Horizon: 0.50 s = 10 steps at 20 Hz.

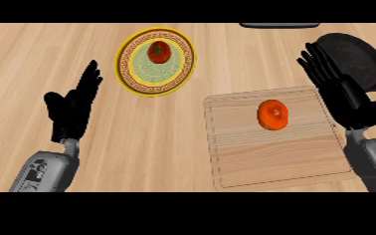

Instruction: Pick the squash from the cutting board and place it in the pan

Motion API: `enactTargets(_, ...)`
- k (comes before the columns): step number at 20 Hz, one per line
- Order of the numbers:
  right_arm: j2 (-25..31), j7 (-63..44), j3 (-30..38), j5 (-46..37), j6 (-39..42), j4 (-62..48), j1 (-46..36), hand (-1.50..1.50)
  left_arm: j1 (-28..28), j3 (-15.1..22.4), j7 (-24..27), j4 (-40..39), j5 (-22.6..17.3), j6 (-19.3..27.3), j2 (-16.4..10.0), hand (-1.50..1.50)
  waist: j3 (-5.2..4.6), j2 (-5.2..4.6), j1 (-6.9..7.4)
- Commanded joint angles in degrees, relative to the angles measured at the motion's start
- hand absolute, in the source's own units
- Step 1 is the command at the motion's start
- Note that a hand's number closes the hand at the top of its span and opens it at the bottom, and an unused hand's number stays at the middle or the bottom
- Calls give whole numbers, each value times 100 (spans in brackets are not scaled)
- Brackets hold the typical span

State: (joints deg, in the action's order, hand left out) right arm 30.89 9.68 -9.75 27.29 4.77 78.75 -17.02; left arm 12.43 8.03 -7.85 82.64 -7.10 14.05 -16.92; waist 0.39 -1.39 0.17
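Lying on the cutting board (pixel 272 154), the squash (pixel 273 114) is noted left of the right hand (pixel 339 87), clear of its straight, empty fingers (pixel 317 65).

Bench (pixel 147 144): light wood top, grain running front-to-back, fills the whole view. 3 things sit directly on it, plus 1 unclear.
- Plate (pixel 126 77), upper centre-left: round, yellow rim w/ dark patterned band, pale green middle.
- Cutting board (pixel 272 154), lower right: light wood, rectangular, rounded corners, groove around the edge, turned slightly vs the bench grain.
- Pan (pixel 352 45), far right, just beyond the board's top-right corner: dark, round, only partly visible, cut by the view edge.
- Plate and board well apart.
- Dark flat thing (pixel 279 25) at top edge, mostly out of view, can't ID.
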Motion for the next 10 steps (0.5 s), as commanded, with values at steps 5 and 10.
enactTargets(5,322,-1275,133,-201,279,-2176,-1207,-150,192,315,-198,564,166,-760,-502,0,-30,55,317)
enactTargets(10,593,-1299,-886,-2530,-1433,-2174,-970,150,92,691,-157,488,250,-773,-173,0,-36,76,200)
